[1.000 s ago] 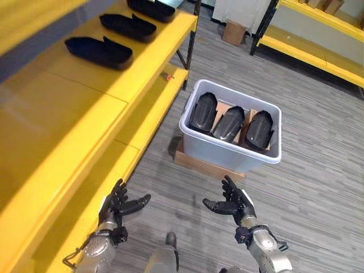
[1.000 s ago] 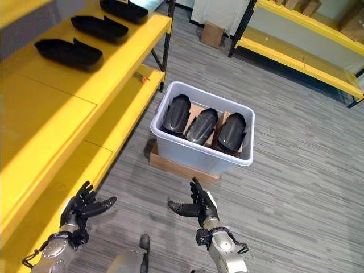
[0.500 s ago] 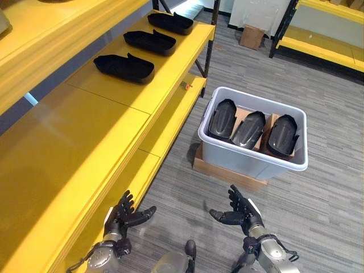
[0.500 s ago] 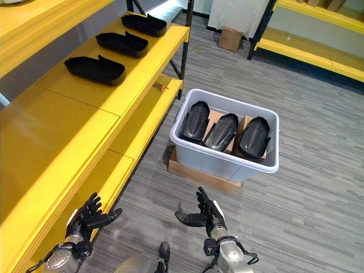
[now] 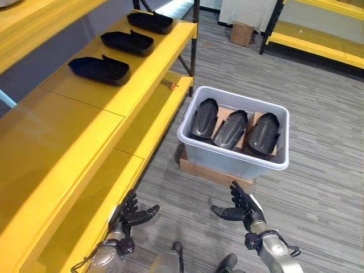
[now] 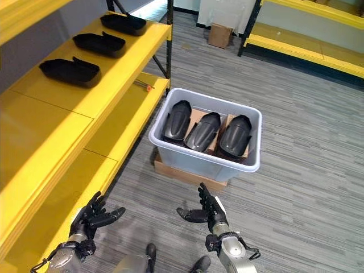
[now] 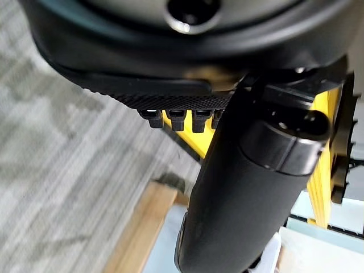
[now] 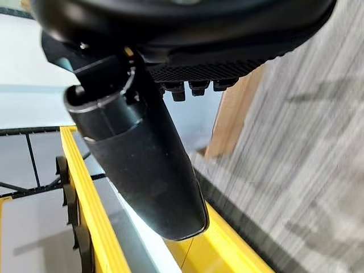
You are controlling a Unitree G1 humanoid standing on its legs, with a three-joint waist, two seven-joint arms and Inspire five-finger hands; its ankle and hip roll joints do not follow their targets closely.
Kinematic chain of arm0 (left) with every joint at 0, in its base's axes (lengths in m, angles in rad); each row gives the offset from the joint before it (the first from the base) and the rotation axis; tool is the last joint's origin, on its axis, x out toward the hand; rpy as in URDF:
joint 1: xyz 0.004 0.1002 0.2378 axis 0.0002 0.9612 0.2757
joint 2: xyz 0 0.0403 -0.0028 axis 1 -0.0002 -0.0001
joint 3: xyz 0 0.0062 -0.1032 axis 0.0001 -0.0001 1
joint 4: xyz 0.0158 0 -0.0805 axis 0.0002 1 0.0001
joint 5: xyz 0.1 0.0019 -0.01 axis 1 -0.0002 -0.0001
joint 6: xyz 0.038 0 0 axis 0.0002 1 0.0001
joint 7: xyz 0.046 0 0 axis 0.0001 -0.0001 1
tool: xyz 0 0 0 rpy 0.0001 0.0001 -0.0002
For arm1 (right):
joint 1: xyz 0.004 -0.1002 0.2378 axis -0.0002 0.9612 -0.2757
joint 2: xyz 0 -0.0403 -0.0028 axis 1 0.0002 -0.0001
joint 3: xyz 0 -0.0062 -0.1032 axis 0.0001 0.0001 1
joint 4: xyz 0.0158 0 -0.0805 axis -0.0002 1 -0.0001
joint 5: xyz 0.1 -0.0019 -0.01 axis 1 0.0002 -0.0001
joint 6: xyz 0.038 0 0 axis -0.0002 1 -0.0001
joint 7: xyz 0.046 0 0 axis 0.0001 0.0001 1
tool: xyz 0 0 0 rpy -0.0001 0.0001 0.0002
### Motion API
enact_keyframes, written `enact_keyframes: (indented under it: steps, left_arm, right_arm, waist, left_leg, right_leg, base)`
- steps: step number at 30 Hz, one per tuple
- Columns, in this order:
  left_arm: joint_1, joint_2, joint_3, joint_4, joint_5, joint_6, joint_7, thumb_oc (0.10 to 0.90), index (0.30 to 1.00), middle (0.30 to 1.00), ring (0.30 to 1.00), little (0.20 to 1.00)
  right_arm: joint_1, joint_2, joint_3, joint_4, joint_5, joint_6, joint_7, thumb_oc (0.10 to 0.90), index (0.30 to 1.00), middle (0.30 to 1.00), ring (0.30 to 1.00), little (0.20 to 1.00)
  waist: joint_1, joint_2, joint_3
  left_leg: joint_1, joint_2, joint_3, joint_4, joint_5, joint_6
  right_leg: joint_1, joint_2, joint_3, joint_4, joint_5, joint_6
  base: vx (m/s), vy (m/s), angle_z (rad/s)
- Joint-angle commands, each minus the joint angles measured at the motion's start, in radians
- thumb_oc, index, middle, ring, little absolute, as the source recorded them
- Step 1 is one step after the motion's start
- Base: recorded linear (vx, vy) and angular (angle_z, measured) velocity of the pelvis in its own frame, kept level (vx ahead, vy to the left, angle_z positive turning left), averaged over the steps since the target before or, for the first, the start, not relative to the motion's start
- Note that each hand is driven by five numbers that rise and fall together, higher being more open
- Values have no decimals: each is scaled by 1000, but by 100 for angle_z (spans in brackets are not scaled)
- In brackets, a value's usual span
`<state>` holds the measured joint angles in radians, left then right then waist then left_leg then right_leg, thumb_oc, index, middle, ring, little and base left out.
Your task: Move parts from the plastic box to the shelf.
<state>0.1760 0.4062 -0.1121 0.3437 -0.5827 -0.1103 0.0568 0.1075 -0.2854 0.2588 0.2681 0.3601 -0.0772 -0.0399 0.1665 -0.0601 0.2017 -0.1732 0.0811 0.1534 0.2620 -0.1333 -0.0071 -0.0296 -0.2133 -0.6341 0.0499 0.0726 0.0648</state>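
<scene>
At upper left we see three black parts [image 5: 98, 69] lying in a row on the yellow shelf [image 5: 74, 131]; at lower left our left hand [image 5: 129, 214] hovers with fingers spread, holding nothing; right of centre, the grey plastic box [image 5: 233, 161] rests on a flat cardboard piece [image 5: 211, 174], three dark parts [image 5: 232, 129] side by side inside; at lower right our right hand [image 5: 242, 207] is likewise spread and empty; we can read no writing anywhere.

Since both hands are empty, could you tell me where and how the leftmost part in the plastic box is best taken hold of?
Probably by its raised upper end, from above: the leftmost part leans in the plastic box close beside its neighbour, so only its top is free. The right hand hovers open nearest.
</scene>
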Motion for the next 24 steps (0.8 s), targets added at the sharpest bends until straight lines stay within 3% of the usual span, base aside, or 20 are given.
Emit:
enact_keyframes:
  steps: [1, 3, 5, 6, 8, 10, 12, 13, 16, 19, 20, 21, 23, 24]
  left_arm:
    - [-40, 10, 40, -70, -7, -79, 0, 900, 1000, 1000, 1000, 1000]
    - [-38, 6, 42, -70, -8, -79, -1, 900, 1000, 1000, 1000, 1000]
    - [-29, -1, 47, -69, -13, -76, -1, 900, 1000, 1000, 1000, 1000]
    - [-28, -9, 44, -67, -18, -73, 0, 900, 1000, 1000, 1000, 1000]
    - [-28, -16, 38, -65, -22, -69, -3, 900, 1000, 1000, 1000, 1000]
    - [-29, -22, 31, -69, -31, -73, 0, 900, 1000, 1000, 1000, 1000]
    - [-25, -20, 30, -67, -30, -74, 1, 900, 1000, 1000, 1000, 1000]
    - [-20, -19, 33, -68, -29, -76, 2, 900, 1000, 1000, 1000, 1000]
    - [-12, -17, 36, -63, -18, -80, 4, 900, 1000, 1000, 1000, 1000]
    - [-17, -14, 41, -63, -17, -82, 7, 900, 1000, 1000, 1000, 1000]
    - [-8, -12, 49, -62, -24, -82, 4, 900, 1000, 1000, 1000, 1000]
    - [0, -6, 58, -61, -24, -82, 4, 900, 1000, 1000, 1000, 1000]
    - [1, 5, 60, -70, -23, -79, 3, 900, 1000, 1000, 1000, 1000]
    - [4, 18, 66, -76, -20, -76, -1, 900, 1000, 1000, 1000, 1000]
  right_arm:
    - [-45, -17, 2, -98, 33, -99, -2, 900, 1000, 1000, 1000, 1000]
    - [-46, -19, 7, -99, 33, -100, 0, 900, 1000, 1000, 1000, 1000]
    - [-47, -29, 17, -102, 38, -100, 8, 900, 1000, 1000, 1000, 1000]
    - [-45, -40, 19, -107, 39, -102, 7, 900, 1000, 1000, 1000, 1000]
    - [-42, -57, 19, -111, 34, -101, 9, 900, 1000, 1000, 1000, 1000]
    - [-39, -65, 12, -110, 32, -103, 3, 900, 1000, 1000, 1000, 1000]
    - [-36, -65, 4, -104, 32, -105, 0, 900, 1000, 1000, 1000, 1000]
    - [-33, -62, 1, -98, 30, -106, -2, 900, 1000, 1000, 1000, 1000]
    - [-23, -59, -1, -89, 29, -113, -3, 900, 1000, 1000, 1000, 1000]
    - [-29, -62, 0, -84, 24, -117, -7, 900, 1000, 1000, 1000, 1000]
    - [-22, -57, 2, -86, 24, -115, 1, 900, 1000, 1000, 1000, 1000]
    - [-23, -41, 12, -80, 23, -112, 9, 900, 1000, 1000, 1000, 1000]
    - [-21, -31, 14, -80, 25, -108, 11, 900, 1000, 1000, 1000, 1000]
    - [-18, -17, 16, -80, 30, -101, 16, 900, 1000, 1000, 1000, 1000]
  waist:
    - [7, 14, -38]
    - [10, 16, -37]
    - [25, 27, -25]
    - [33, 35, -4]
    - [39, 38, 19]
    - [34, 32, 25]
    - [34, 20, 15]
    - [35, 12, 7]
    - [36, 18, -5]
    - [47, 24, 2]
    - [51, 21, -10]
    - [68, 12, -17]
    - [70, 4, -19]
    - [78, -16, -16]
  left_leg:
    - [92, 136, 36, 46, -13, -88]
    - [86, 146, 32, 77, 0, -97]
    - [29, 174, -6, 284, 83, -137]
    - [-18, 184, -42, 404, 163, -162]
    - [-63, 176, -77, 486, 186, -164]
    - [-105, 190, -66, 359, 145, -140]
    - [-115, 197, -61, 144, 102, -114]
    - [-100, 202, -58, 14, 128, -108]
    - [-114, 265, -28, -274, 322, -145]
    - [-149, 278, -25, -344, 360, -160]
    - [-124, 281, -12, -345, 338, -151]
    - [-108, 273, -24, -343, 369, -153]
    - [-96, 272, -13, -337, 378, -152]
    - [-81, 261, 4, -304, 361, -139]
  right_leg:
    - [-11, 13, 36, -9, -26, 70]
    - [-2, 30, 42, -19, -34, 60]
    - [39, 91, 64, -61, -67, 14]
    - [75, 125, 76, -93, -90, -20]
    - [96, 142, 88, -112, -105, -40]
    - [95, 136, 79, -114, -113, -28]
    - [93, 132, 88, -114, -118, -14]
    - [92, 131, 95, -108, -124, -7]
    - [109, 151, 98, -100, -159, -4]
    - [133, 163, 104, -80, -190, -4]
    - [136, 164, 113, -57, -203, 4]
    - [147, 159, 124, -36, -212, 6]
    - [150, 150, 129, -23, -215, 4]
    - [158, 127, 138, 0, -216, 17]
  base:
    - [70, -74, -14]
    - [82, -95, -9]
    - [140, -170, -6]
    - [96, -109, -4]
    - [56, -27, -10]
    - [69, 53, -7]
    - [132, 133, 3]
    - [180, 148, 0]
    - [199, 145, -6]
    - [190, 170, -2]
    - [275, 275, -12]
    - [215, 220, -15]
    - [205, 209, -52]
    - [196, 210, -66]
